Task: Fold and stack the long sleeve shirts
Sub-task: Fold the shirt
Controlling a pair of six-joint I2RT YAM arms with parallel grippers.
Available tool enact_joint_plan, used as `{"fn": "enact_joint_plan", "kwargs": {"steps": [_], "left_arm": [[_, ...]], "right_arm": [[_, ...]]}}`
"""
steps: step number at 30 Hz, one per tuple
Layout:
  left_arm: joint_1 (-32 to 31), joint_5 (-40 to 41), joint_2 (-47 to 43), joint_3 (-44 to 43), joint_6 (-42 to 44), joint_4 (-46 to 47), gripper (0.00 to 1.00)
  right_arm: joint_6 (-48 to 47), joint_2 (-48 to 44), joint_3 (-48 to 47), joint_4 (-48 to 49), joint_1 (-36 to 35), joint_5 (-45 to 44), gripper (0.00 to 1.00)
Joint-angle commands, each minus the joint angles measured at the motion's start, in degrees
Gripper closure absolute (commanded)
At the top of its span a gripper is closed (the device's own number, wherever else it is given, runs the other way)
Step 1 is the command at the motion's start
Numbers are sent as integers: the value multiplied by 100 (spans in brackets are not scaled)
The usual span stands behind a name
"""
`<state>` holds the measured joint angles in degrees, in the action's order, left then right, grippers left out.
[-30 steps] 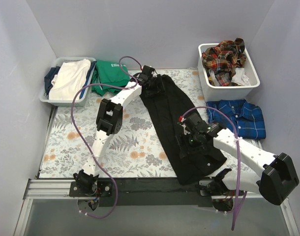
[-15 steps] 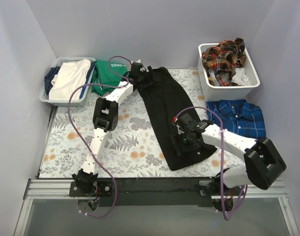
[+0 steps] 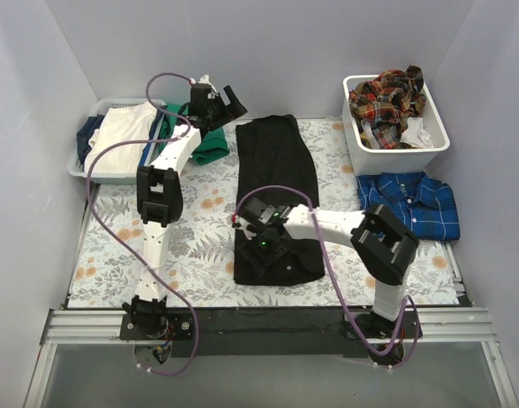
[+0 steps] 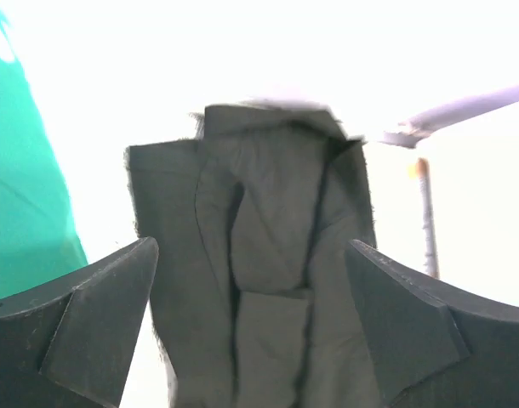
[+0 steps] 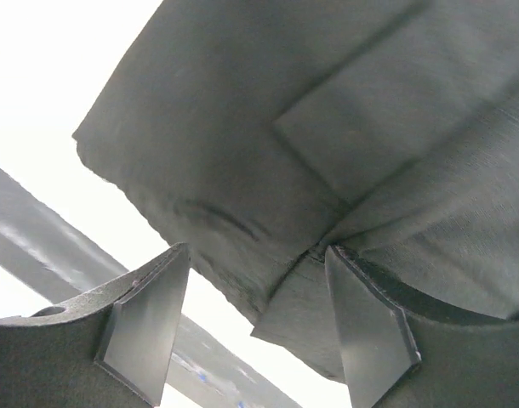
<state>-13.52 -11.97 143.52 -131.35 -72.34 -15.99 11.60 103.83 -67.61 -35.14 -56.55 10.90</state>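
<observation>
Black shirt (image 3: pixel 276 166) has swung straight toward the counter's (image 3: pixel 123 246) near edge, the left tool (image 3: pixel 232 98) lifted off with jaws apart and the right tool (image 3: pixel 264 244), also apart, on its hem, ready for folding.

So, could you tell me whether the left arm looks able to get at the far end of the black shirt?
Probably yes. The left claw is open and empty, raised just past the far left corner of the black shirt, with nothing between them; the right claw is over its near end.

We are seeing the black shirt (image 3: pixel 275 191) lying folded centrally, blue plaid shirt (image 3: pixel 413 204) flat rightward, red-orange plaid shirts (image 3: pixel 385 95) crumpled in a bin (image 3: pixel 396 159).
</observation>
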Motion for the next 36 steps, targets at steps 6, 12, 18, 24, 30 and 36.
{"fn": "enact_joint_plan", "kwargs": {"steps": [6,12,18,24,30,36], "left_arm": [[86,-60,-1326,127,501,-1028,8],[78,194,-1669,276,896,-2214,2],[235,-137,-2548,1644,739,-2111,2],[289,-1106,-3452,2910,676,-2023,2],[-63,-668,-5078,5055,695,-1890,2],[-107,-490,-6273,6568,405,-2100,2]], "right_arm": [[105,7,-613,-108,-708,213,28],[387,-1118,-823,-125,-699,-1374,18],[861,-1962,-763,156,-113,-2164,1],[592,-2560,89,192,1120,-1335,4],[299,-2394,819,164,1103,-378,26],[642,-2236,1277,542,936,-202,40]]}}
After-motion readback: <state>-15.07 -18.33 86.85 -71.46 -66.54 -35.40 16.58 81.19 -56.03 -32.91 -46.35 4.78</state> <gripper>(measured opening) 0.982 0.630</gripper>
